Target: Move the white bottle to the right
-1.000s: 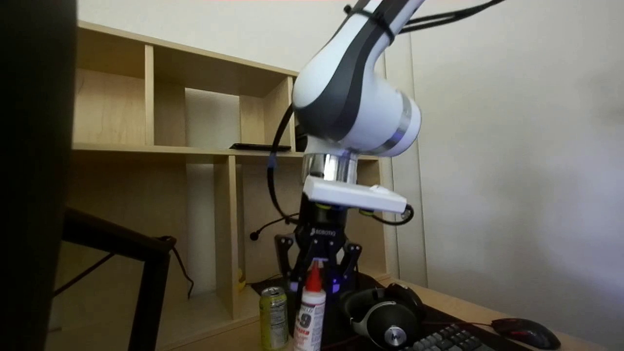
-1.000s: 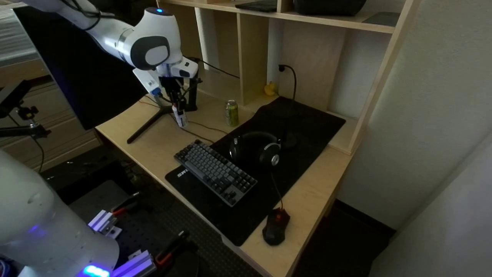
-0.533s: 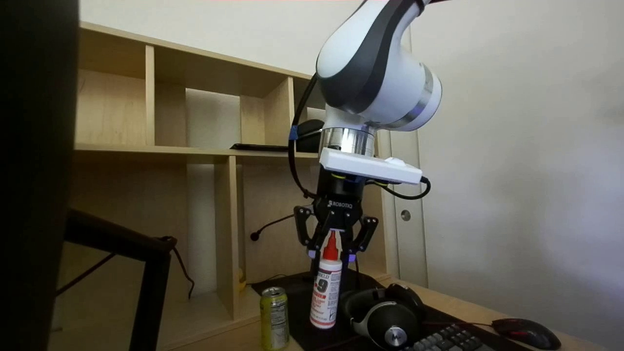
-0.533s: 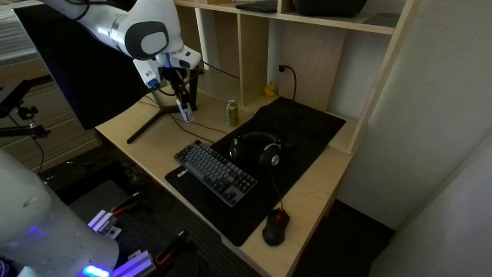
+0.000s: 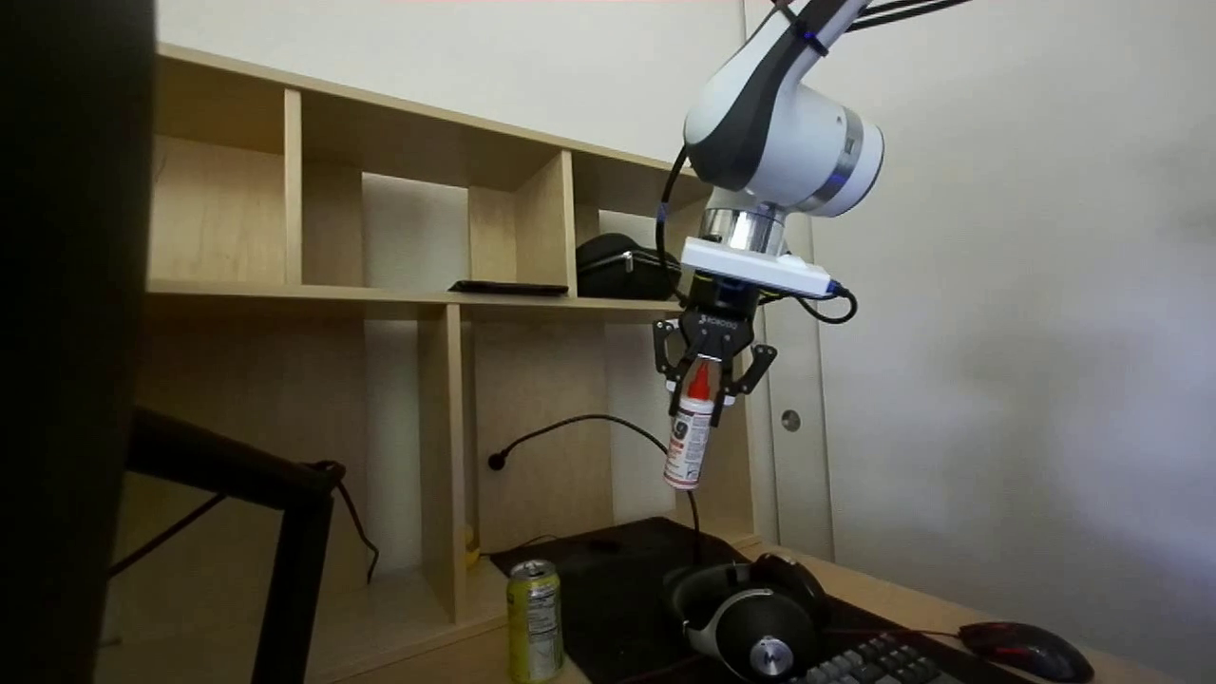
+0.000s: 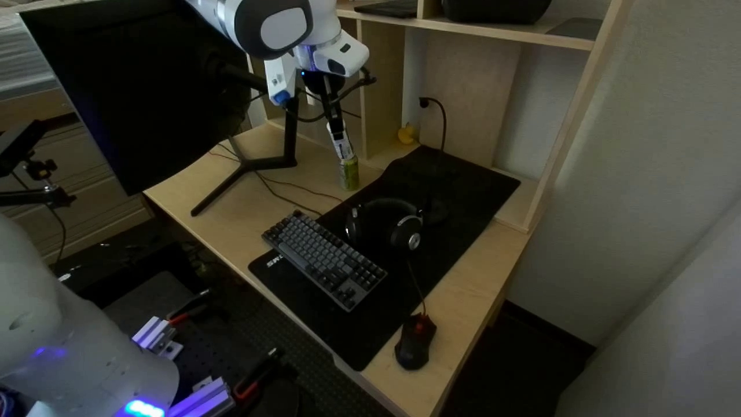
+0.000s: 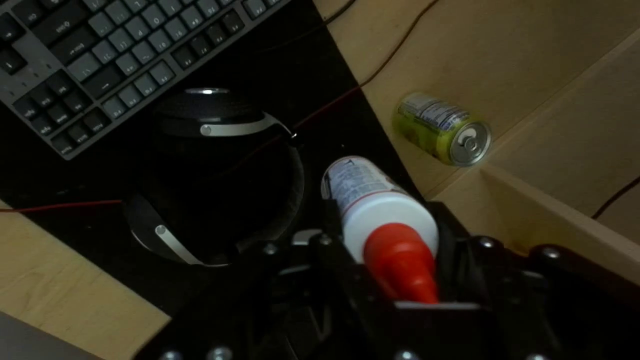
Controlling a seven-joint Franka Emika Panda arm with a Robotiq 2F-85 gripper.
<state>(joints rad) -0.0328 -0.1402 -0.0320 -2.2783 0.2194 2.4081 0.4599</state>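
White bottle (image 5: 689, 444) up in air over counter (image 6: 472, 269), clamped btwn fingers (image 5: 719, 408); hangs below them, base down, long axis near vert. w/ slight tilt. Prob. mid-carry, lowering TBD.

Drink can (image 5: 535, 622): green-yellow, upright on the desk (image 6: 474, 266), just beside the mat (image 6: 463, 185).
Headphones (image 5: 765, 627): black with silver trim, resting on the mat near the keyboard (image 6: 324, 260).
Keyboard: dark grey, lying mostly on the mat.
Mouse (image 6: 415, 341): black with red, corded, on the desk just beyond the mat.
Stalk (image 6: 444, 127): thin, black, rising from the mat, curving over at the top.
Shelf unit (image 5: 380, 294): pale wood, divided into compartments.
Zipped case (image 5: 622, 269): black, in an upper compartment.
Duck figure (image 6: 406, 134): yellow, in a lower compartment beside a divider (image 6: 383, 87).
Monitor (image 6: 133, 98): dark, on a splayed-leg stand (image 6: 266, 163).
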